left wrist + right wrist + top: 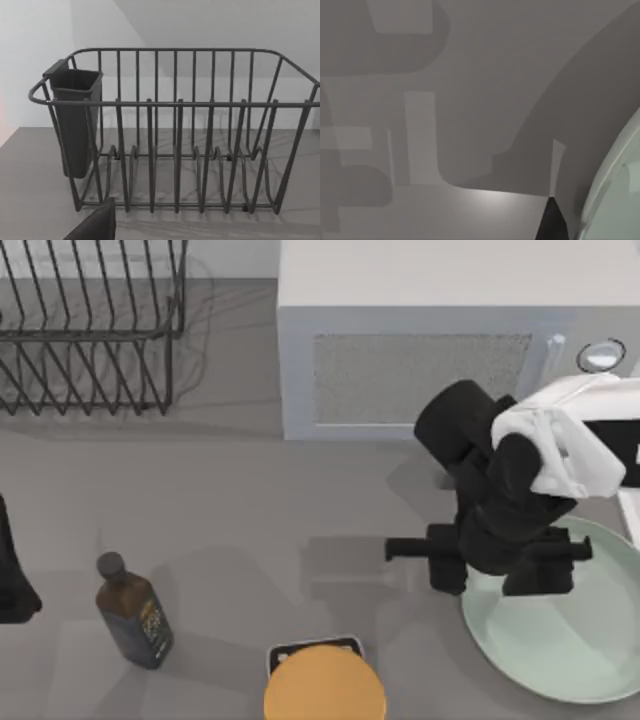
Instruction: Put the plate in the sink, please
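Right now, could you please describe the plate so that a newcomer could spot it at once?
Start at the grey microwave at the table's back right. In front of it, under the right end effector, lies the plate. It is pale mint green and far wider than the orange disc to its left.

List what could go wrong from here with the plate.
1. The right gripper sits over the left rim of the plate, so a grasp this near the edge may slip or tilt the plate.
2. The orange disc and bottle stand to the plate's left; a sweep that way could knock them.
3. The microwave stands close behind the right arm, so a high lift might bump it.
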Motion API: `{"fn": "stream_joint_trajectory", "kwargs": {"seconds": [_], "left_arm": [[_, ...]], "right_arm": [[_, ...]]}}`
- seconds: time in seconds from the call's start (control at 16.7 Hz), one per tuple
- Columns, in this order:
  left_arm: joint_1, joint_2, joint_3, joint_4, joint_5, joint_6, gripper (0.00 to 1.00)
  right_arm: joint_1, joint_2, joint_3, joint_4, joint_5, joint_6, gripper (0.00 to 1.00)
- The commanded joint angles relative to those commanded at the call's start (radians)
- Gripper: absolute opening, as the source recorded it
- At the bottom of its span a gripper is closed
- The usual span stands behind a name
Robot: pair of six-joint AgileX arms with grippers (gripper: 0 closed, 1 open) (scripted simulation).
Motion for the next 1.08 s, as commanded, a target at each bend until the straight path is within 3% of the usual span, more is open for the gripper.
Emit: {"fn": "stream_joint_trajectory", "kwargs": {"seconds": [0.54, 0.72, 1.08], "left_arm": [[0.0, 0.0, 0.0, 0.0, 0.0, 0.0, 1.0], [0.0, 0.0, 0.0, 0.0, 0.0, 0.0, 1.0], [0.0, 0.0, 0.0, 0.0, 0.0, 0.0, 1.0]], "right_arm": [[-0.014, -0.094, 0.077, -0.076, 0.02, -0.007, 0.0], [-0.011, -0.084, 0.24, -0.239, 0.02, -0.004, 0.0], [-0.015, -0.091, 0.724, -0.74, 0.02, -0.008, 0.0]]}}
